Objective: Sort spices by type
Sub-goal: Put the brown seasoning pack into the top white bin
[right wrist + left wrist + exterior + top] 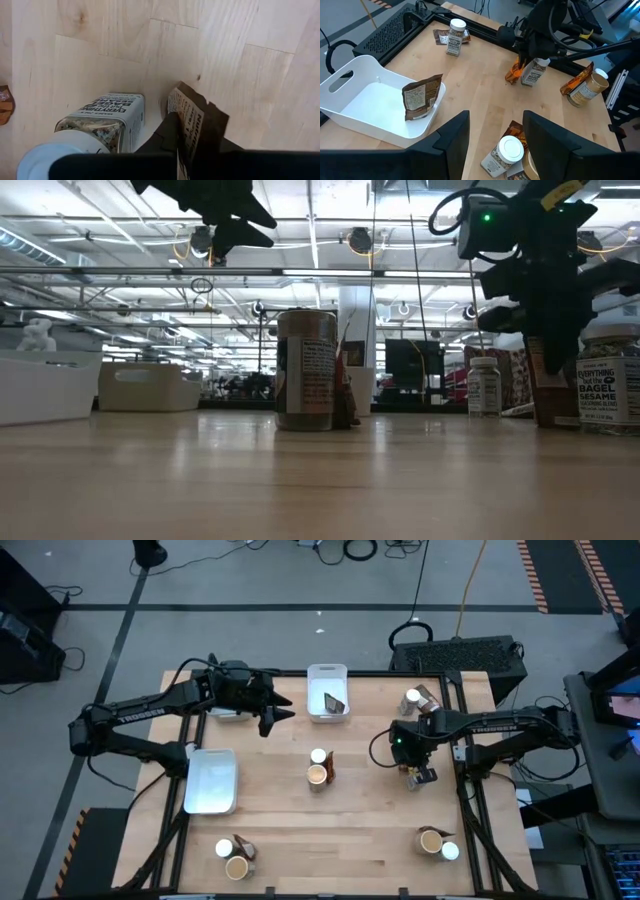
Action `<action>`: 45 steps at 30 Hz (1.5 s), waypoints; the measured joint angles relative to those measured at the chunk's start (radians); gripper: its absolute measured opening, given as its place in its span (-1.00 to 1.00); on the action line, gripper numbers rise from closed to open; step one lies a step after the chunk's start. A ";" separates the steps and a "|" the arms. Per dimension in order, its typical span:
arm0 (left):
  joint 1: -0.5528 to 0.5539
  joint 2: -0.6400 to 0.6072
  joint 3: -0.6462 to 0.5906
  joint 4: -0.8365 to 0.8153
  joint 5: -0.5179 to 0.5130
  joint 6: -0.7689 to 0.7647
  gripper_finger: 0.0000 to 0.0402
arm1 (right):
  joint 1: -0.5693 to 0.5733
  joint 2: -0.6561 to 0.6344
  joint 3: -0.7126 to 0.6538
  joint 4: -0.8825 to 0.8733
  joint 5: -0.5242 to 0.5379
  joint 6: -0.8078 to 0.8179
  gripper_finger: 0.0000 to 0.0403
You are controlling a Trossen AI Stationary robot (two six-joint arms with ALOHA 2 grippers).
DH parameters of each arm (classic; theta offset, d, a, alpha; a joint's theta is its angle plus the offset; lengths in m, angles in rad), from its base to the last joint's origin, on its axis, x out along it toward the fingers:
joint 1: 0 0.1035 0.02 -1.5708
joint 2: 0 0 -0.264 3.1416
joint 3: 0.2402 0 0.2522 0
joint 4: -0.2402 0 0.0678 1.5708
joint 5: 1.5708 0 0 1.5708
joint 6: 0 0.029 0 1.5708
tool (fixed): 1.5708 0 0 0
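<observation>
- Right gripper (421, 774) reached down over the table's right half, its jaws pinched shut on the top edge of a dark brown packet (195, 125), which stood just beside a white-lidded "Everything but the Bagel Sesame" jar (100, 125).
- Left gripper (278, 716) hovered above the wooden table (370, 830) near its far left, jaws partly apart and holding nothing.
- Another brown packet (421, 97) leaned inside the small white bin (360, 95) at the far edge, centre.
- A larger white tray (211, 780) sat on the left side; it was empty.
- At the table's centre a white-topped jar (318, 756), a tan-topped jar (316, 775) and a brown packet stood bunched together.
- Similar little clusters stood at the near left (233, 855), the near right (438, 842) and the far right (417, 700).
</observation>
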 joint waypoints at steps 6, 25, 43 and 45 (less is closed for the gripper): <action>0.000 0.000 0.000 0.000 0.000 -0.001 -0.06 | 0.000 0.000 0.001 0.000 0.000 0.000 -1.00; 0.000 0.000 0.000 0.000 0.000 -0.001 -0.06 | -0.006 0.000 0.264 0.028 0.083 0.038 -1.00; 0.000 0.000 0.000 -0.007 0.000 -0.001 -0.06 | -0.030 0.129 0.341 0.165 0.070 0.027 -0.71; 0.000 0.000 0.000 -0.007 0.000 -0.001 -0.06 | -0.030 0.151 0.341 0.170 0.070 0.030 -0.55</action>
